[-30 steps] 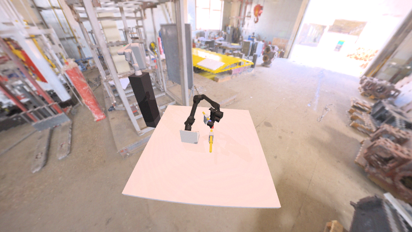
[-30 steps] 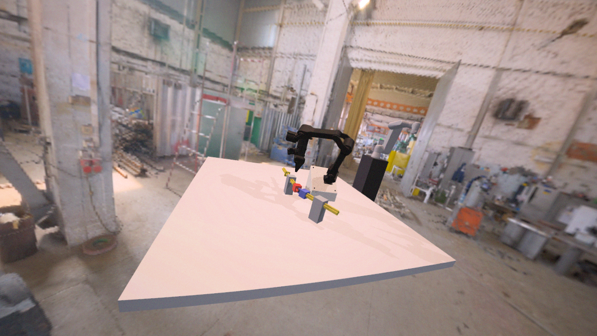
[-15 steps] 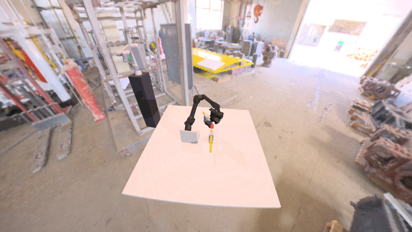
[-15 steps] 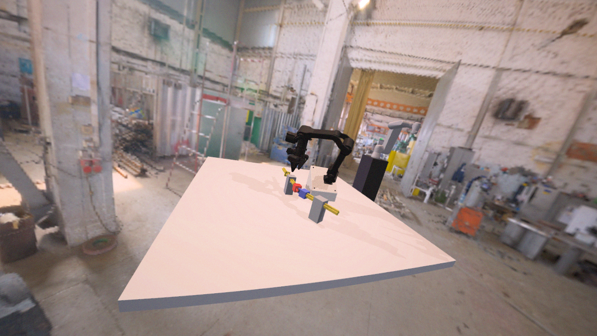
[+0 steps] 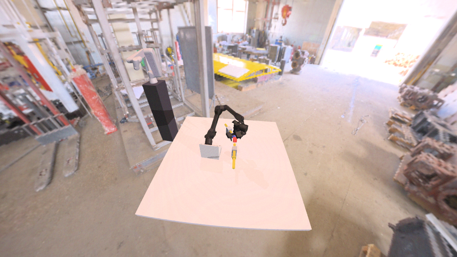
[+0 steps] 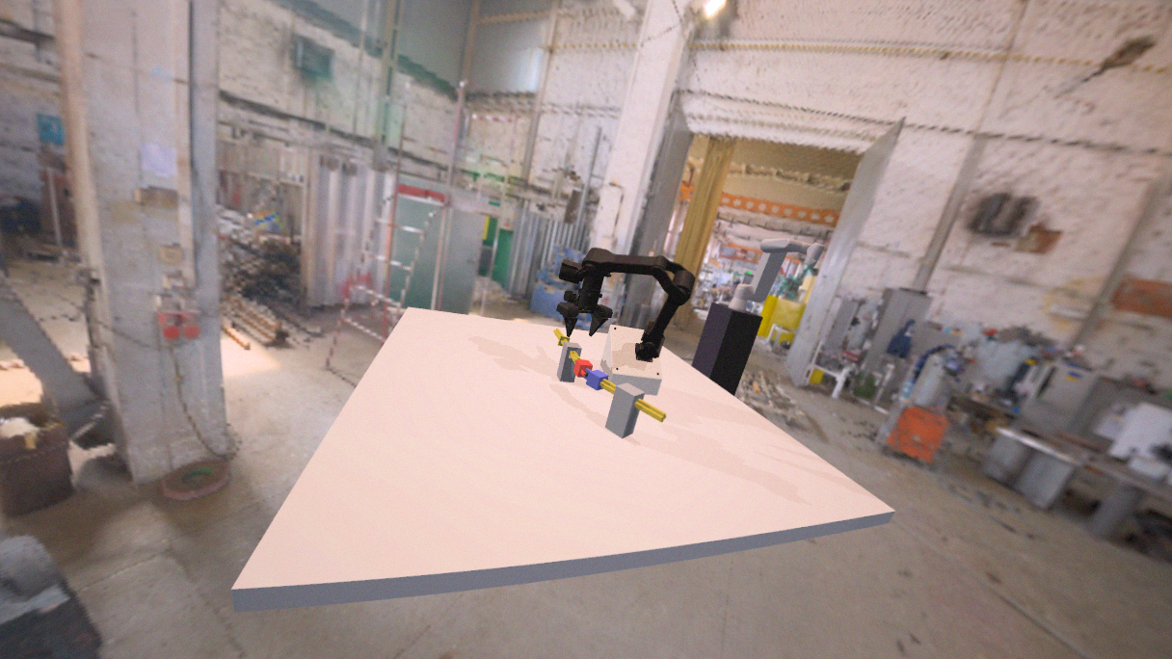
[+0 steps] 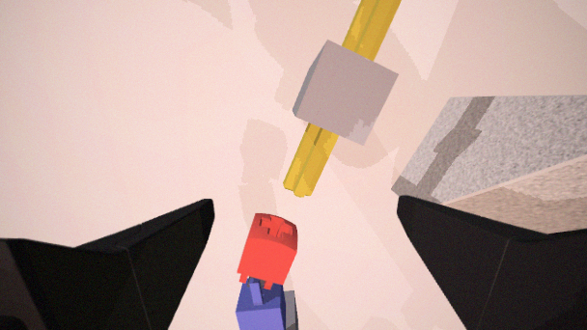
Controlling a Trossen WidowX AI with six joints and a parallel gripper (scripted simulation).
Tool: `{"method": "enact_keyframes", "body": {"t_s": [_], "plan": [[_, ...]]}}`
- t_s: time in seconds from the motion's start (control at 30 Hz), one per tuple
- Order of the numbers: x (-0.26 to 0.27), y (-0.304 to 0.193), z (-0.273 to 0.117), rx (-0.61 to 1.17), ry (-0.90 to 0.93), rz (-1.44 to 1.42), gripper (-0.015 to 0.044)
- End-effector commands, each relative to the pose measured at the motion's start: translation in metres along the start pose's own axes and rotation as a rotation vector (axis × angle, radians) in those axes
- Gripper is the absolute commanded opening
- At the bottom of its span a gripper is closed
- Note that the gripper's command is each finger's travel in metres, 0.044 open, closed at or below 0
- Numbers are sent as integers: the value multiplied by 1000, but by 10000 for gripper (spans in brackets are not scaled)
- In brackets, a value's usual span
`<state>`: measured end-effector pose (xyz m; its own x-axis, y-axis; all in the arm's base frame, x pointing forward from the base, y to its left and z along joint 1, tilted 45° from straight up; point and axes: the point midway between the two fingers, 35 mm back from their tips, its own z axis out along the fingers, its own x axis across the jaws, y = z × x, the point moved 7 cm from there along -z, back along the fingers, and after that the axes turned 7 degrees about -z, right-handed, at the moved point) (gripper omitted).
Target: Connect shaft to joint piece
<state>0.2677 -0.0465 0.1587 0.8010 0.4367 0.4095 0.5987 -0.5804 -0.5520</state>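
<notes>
Overhead, the gripper hangs with jaws wide apart, apparently placed to straddle the red joint piece, which sits beyond the blue piece, apart from the sliding shaft, probably for turning.

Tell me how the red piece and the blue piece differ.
The red piece has a notched opening facing the yellow shaft's free end; the blue piece sits on the red one's other side. In the wrist view, the red piece leans rightward toward its opening, while the blue one stands straighter. Both are blocky and joined together, and neither is gripped.
</notes>
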Motion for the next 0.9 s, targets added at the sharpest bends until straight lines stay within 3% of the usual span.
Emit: {"method": "enact_keyframes", "body": {"t_s": [0.0, 0.47, 0.87], "plan": [[0, 1, 2, -4, -6, 98, 440], [1, 2, 8, -6, -10, 341, 440], [2, 2, 67, -7, -9, 341, 440]]}}
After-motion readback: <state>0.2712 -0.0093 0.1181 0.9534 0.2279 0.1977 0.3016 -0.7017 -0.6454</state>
